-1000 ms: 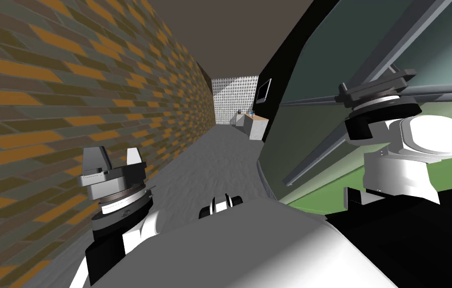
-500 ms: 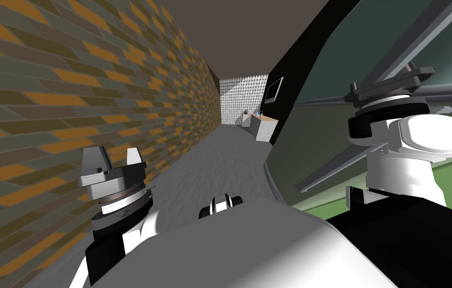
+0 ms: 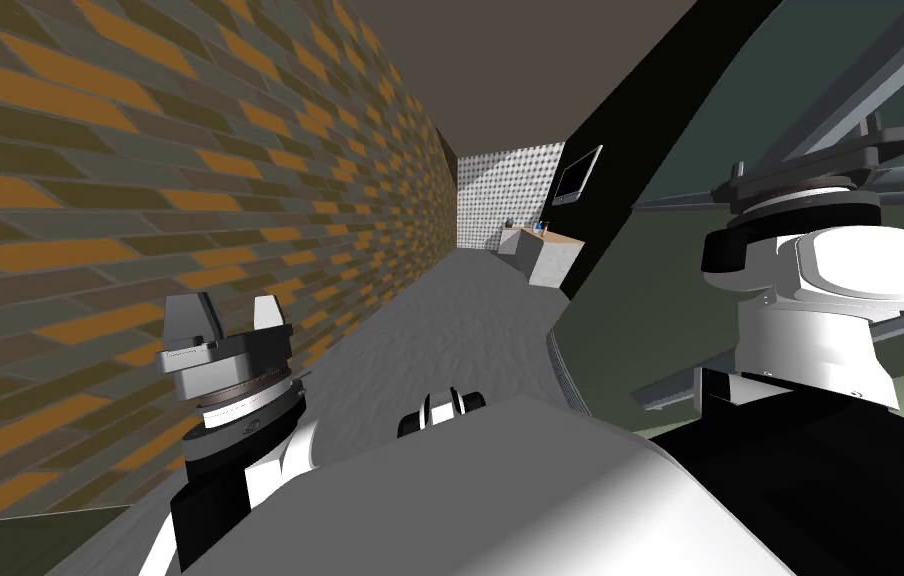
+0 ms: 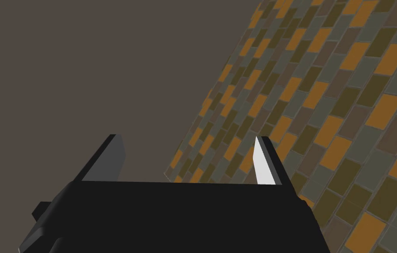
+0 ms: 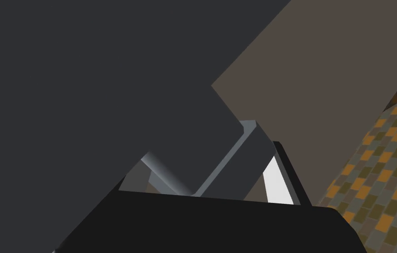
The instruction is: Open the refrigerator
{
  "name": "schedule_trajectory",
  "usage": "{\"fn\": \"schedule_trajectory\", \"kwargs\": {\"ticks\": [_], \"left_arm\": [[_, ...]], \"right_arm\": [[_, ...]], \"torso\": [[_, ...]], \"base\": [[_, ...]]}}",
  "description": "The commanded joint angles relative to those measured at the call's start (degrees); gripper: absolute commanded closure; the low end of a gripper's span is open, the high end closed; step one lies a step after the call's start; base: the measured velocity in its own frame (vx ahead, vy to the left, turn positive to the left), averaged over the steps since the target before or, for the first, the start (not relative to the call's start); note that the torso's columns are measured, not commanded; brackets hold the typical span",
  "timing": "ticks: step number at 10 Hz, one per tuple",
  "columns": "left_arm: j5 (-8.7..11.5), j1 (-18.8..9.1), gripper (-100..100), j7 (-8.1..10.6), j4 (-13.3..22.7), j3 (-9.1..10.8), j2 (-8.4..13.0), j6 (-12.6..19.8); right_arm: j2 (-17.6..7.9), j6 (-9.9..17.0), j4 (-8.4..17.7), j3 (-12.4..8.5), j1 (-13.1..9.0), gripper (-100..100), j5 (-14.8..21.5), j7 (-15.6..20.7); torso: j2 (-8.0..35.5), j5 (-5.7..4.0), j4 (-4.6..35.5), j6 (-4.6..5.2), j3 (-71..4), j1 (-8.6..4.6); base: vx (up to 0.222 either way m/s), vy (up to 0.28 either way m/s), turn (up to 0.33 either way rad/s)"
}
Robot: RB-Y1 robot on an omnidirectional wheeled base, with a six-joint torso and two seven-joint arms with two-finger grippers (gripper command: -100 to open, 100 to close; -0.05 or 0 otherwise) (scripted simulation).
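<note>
The refrigerator door is a broad, dark grey-green panel on my right, crossed by grey handle bars. My right gripper is up against it. In the right wrist view a grey handle bar lies between that gripper's fingers, touching the white fingertip, but it is open around the handle. The dark door face lies just beyond. My left gripper is held low on my left, open and empty.
A wall of orange and grey tiles runs close along my left. A grey floor leads to a far counter with small items and a dark screen above. A black area borders the door's edge.
My head view has swung: the corridor's far end has slid right. The door and my right gripper on its handle have shifted right, and the green strip under the door has shrunk. The left arm is unchanged.
</note>
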Motion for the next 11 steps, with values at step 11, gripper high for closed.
{"fn": "schedule_trajectory", "kwargs": {"ticks": [11], "left_arm": [[0.0, 0.03, 0, 0.0, -0.02, 0.02, 0.01, -0.01]], "right_arm": [[-1.91, 11.24, 5.35, -2.57, 0.13, 100, 6.33, 7.75]], "torso": [[0.23, 0.09, 0.08, 0.16, 0.01, -0.31]], "base": [[0.208, 0.076, 0.053]]}}
